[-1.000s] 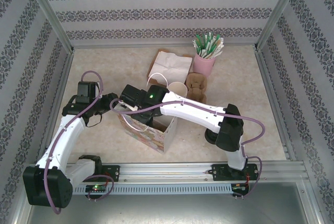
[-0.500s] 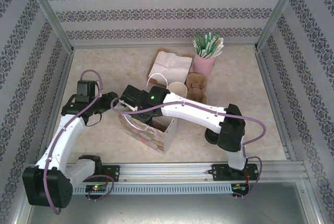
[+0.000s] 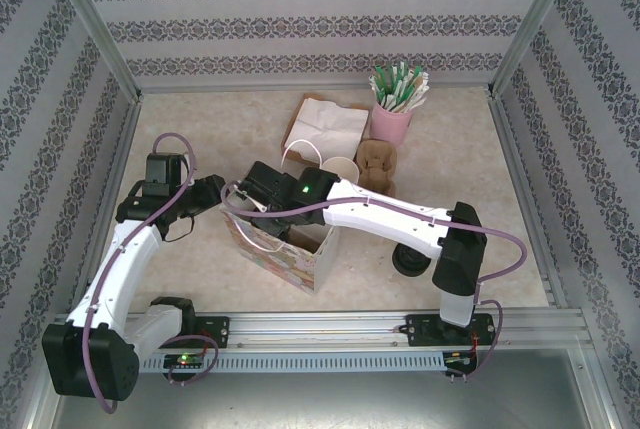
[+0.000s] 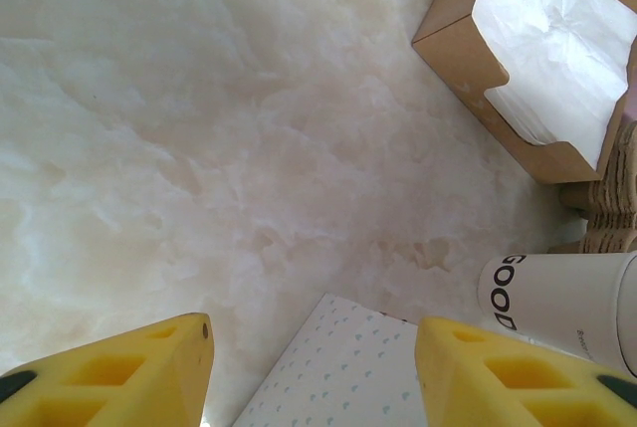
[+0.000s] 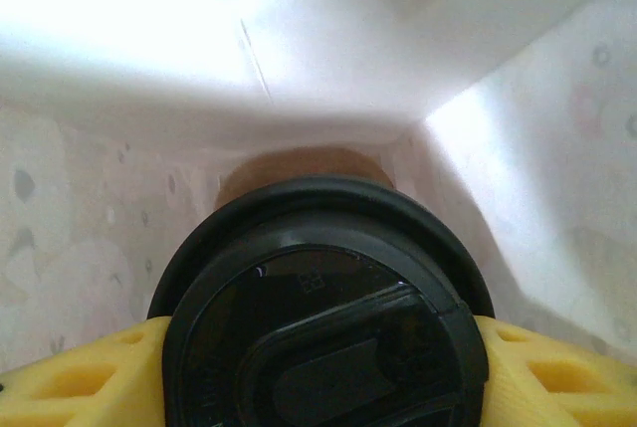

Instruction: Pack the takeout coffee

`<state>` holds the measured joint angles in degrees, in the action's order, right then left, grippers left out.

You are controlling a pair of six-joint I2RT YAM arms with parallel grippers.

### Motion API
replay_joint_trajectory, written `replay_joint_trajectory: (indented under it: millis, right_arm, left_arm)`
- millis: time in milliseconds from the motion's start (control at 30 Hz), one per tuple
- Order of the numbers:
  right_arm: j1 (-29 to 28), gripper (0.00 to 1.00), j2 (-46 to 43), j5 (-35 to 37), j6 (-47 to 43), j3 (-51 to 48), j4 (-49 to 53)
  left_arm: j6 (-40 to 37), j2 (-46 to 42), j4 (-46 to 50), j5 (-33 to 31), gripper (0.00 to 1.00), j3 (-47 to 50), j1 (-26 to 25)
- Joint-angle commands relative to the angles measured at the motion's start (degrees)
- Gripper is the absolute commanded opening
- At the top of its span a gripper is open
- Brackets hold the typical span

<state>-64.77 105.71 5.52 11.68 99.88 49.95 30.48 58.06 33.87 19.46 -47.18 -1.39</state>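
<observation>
takeout coffee [image 5: 323,327] | inside paper bag [image 3: 285,254] | walls close either side

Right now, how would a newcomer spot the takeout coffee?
Find the patterned paper bag mid-way across the table, where the right gripper reaches into its open top. The takeout coffee sits between that gripper's yellow fingers inside the bag. Its round black sip lid sets it apart from the lidless paper cup just behind the bag.

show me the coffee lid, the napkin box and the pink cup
coffee lid [image 5: 323,347], right wrist view, on the lid's top face
napkin box [image 4: 453,9], left wrist view, on its brown outer wall
pink cup [image 3: 390,126], top view, on its side wall
</observation>
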Motion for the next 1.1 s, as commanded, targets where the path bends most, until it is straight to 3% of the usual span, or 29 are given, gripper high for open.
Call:
replay_joint_trajectory:
  millis: [0, 733, 1067]
  right_arm:
    - [-0.7, 0.46, -1.6, 0.9, 1.3, -0.8, -3.5]
    - [-2.0, 0.46, 3.2, 4.9, -1.0, -4.7, 2.1]
    - [-1.8, 0.47, 3.2, 2.3, 0.7, -8.2, -0.2]
  left_arm:
    - [0.0, -0.9, 1.3, 0.7, 0.57, -1.5, 0.6]
    - [0.0, -0.9, 1.4, 0.7, 0.57, -2.1, 0.6]
    - [0.0, -1.4, 2.0, 2.2, 0.59, -3.0, 0.6]
